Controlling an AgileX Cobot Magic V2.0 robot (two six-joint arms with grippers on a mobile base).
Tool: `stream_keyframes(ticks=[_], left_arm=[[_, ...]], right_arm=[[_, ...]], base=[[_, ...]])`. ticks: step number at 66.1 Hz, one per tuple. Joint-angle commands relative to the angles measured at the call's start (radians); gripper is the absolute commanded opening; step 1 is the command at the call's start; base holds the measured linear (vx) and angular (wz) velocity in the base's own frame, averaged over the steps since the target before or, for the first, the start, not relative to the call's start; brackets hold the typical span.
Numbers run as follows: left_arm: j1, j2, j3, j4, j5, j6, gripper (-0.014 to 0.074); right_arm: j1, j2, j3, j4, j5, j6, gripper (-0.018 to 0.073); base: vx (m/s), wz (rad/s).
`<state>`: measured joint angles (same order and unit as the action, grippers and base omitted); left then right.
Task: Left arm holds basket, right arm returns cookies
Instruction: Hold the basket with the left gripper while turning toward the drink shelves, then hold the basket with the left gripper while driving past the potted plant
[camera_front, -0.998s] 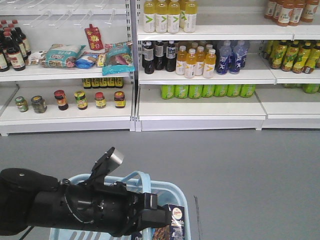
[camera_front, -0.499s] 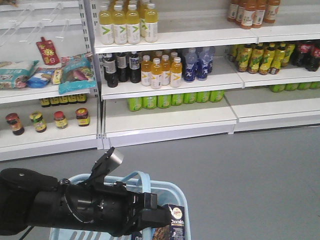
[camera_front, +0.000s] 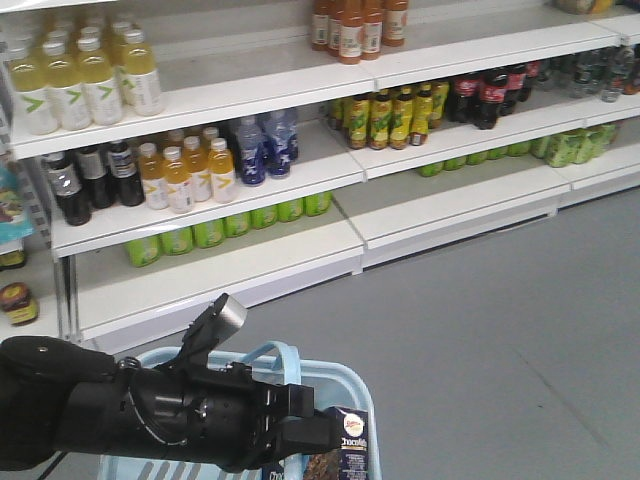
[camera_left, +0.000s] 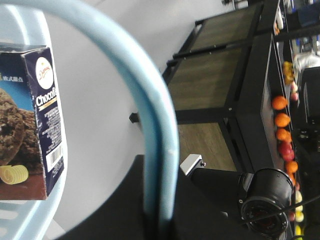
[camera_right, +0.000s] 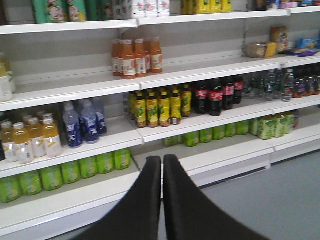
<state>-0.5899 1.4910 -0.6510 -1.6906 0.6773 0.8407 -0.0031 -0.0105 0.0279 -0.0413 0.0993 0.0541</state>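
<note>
Blue basket (camera_front: 342, 372), cookies (camera_front: 351, 449) upright inside, left end effector (camera_front: 303, 418) gripping handle (camera_front: 284, 352)

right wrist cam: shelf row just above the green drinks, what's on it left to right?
yellow juice bottles → blue bottles → yellow-and-green bottles → cola bottles → clear water bottles → dark bottles at the right edge, labels too blurred to read.
</note>
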Motion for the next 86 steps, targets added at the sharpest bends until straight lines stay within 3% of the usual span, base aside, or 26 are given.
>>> stream_keyframes(ticks=[1, 86], left_arm=[[-0.006, -0.041, -0.030, -0.078, 0.053, 0.002, -0.0006], [-0.006, -0.041, -0.030, -0.078, 0.053, 0.002, -0.0006]], right_arm=[[-0.005, -0.012, 0.003, -0.003, -0.081, -0.008, -0.0008], [-0.005, -0.012, 0.003, -0.003, -0.081, -0.008, -0.0008]], base=[[0.21, -0.57], [0.16, -0.53]])
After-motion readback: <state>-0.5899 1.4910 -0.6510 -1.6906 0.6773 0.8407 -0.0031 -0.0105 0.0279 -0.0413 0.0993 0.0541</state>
